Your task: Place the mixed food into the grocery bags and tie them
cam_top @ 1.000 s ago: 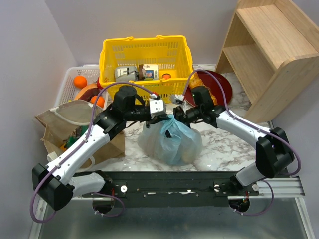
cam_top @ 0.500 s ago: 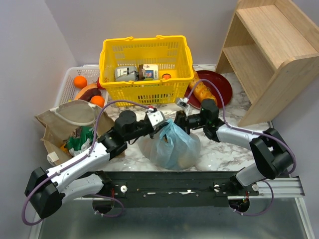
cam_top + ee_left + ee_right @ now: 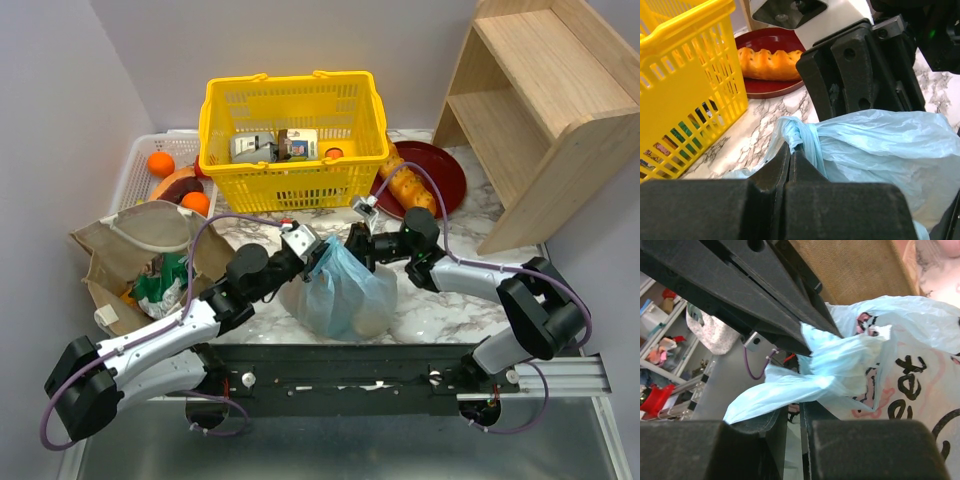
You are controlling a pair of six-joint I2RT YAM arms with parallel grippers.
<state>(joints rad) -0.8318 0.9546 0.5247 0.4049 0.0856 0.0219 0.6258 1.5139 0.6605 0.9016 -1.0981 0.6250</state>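
Note:
The light-blue grocery bag (image 3: 350, 298) sits filled on the marble table in front of the arm bases, its top gathered into a twisted knot (image 3: 799, 131). My left gripper (image 3: 318, 252) is shut on a twisted handle of the bag just under the knot (image 3: 791, 147). My right gripper (image 3: 352, 243) faces it from the right and is slightly open around the other light-blue handle strip (image 3: 794, 407). The pink-white cartoon print shows on the bag (image 3: 920, 345). The tan bag (image 3: 150, 230) stands open at the left with a green packet (image 3: 160, 285) inside. Oranges (image 3: 160, 163) lie in a white tray.
A yellow mesh basket (image 3: 290, 110) with cartons (image 3: 255, 148) stands behind the blue bag. A red plate (image 3: 450, 170) with a golden bread loaf (image 3: 410, 187) is at the back right. A wooden shelf (image 3: 540, 100) stands at the far right.
My left gripper has dropped lower. The two grippers are still close together over the blue bag.

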